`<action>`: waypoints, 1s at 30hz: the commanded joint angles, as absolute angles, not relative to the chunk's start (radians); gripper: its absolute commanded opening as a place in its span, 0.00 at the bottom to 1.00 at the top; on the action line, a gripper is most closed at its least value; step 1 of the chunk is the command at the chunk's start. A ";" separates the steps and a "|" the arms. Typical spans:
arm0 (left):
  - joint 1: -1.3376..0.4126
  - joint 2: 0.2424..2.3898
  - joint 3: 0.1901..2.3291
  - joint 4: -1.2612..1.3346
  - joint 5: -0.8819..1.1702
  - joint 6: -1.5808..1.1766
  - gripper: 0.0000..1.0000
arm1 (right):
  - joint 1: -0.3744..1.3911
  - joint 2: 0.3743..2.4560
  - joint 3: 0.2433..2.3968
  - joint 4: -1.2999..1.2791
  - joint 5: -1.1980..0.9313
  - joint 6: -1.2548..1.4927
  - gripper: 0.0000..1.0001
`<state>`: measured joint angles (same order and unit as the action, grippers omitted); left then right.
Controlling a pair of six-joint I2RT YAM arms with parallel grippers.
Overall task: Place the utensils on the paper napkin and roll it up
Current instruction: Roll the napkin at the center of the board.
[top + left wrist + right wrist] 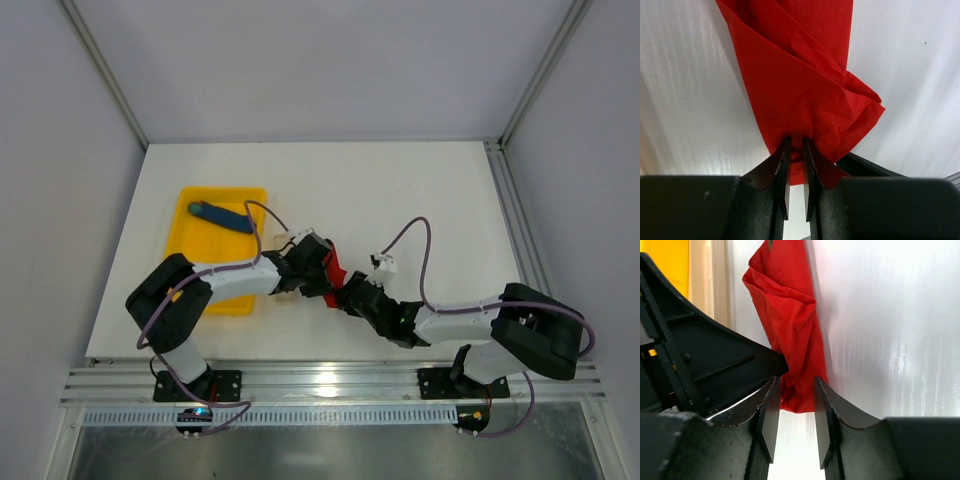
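Note:
The paper napkin (333, 272) is a crumpled red roll lying on the white table between the two arms. My left gripper (326, 282) is shut on one end of it. In the left wrist view its narrow fingertips (796, 142) pinch the red paper (800, 90). My right gripper (346, 291) comes in from the other side. In the right wrist view its jaws (796, 385) stand open, and the lower end of the napkin (792, 325) lies between the tips. The dark end of a utensil sticks out of the napkin's far end.
A yellow tray (205, 250) sits at the left of the table with a blue stick-shaped object (222, 215) in it; its corner shows in the right wrist view (665, 265). The left gripper's black body (705, 365) is close beside the right fingers.

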<state>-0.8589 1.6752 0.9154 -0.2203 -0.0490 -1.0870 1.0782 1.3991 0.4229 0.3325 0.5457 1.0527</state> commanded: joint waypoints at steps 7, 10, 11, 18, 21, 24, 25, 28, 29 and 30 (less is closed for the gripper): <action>-0.861 1.717 0.939 -0.209 -0.067 -1.089 0.18 | 1.078 1.238 0.414 0.204 0.672 0.986 0.38; -0.862 1.717 0.948 -0.218 -0.071 -1.086 0.18 | 1.068 1.224 0.407 0.195 0.690 0.956 0.33; -0.861 1.717 0.957 -0.225 -0.071 -1.088 0.18 | 1.057 1.227 0.405 0.196 0.683 0.954 0.33; -0.862 1.710 0.982 -0.242 -0.075 -1.077 0.18 | 0.985 1.327 0.379 0.299 0.568 0.920 0.31; -0.864 1.701 0.988 -0.236 -0.071 -1.074 0.18 | 0.986 1.359 0.380 0.334 0.534 0.920 0.31; -0.867 1.697 0.988 -0.230 -0.067 -1.074 0.18 | 0.986 1.390 0.348 0.437 0.482 0.919 0.31; -0.868 1.697 0.988 -0.230 -0.066 -1.074 0.18 | 0.991 1.406 0.353 0.446 0.470 0.917 0.31; -0.873 1.695 0.989 -0.230 -0.067 -1.077 0.18 | 1.002 1.423 0.350 0.445 0.463 0.945 0.31; -0.876 1.690 0.988 -0.235 -0.074 -1.075 0.19 | 1.011 1.425 0.347 0.449 0.465 0.953 0.30; -0.880 1.681 0.989 -0.238 -0.077 -1.072 0.19 | 1.014 1.424 0.344 0.449 0.466 0.965 0.30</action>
